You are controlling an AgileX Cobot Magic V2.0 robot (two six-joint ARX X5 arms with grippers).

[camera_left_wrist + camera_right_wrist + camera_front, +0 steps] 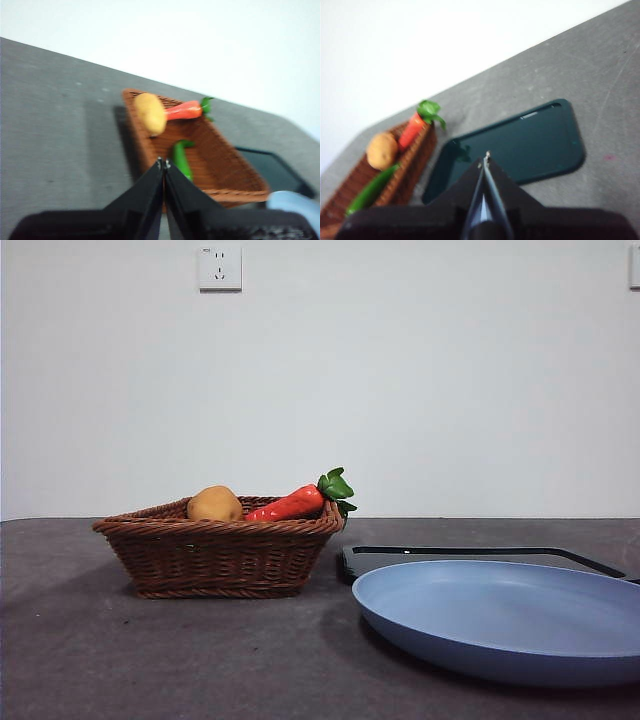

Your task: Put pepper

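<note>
The pepper, a long, slender, glossy dark-green one, lies on the floor of the brown woven wicker basket, too low to show over the rim in the front view. Its long axis runs along the basket's length, one end pointing toward my left gripper and the other toward the far end of the basket. From my left wrist it sits directly ahead of my fingertips and beneath them, the near end hidden behind my jaws, so I judge this arm the nearer one and the natural choice for the pick. My left jaws are pressed together with nothing between them; I would have to spread them and set them across the pepper, not along it.

Beside the pepper rests a round tan potato, and beyond it a red-orange tapered vegetable with a leafy green top leans over the basket's rim.

My right gripper hangs short of the dark green rectangular tray, its jaws likewise closed and empty; from there the pepper lies well off to one side, past the basket wall. A pale blue round plate sits in front of the tray.
</note>
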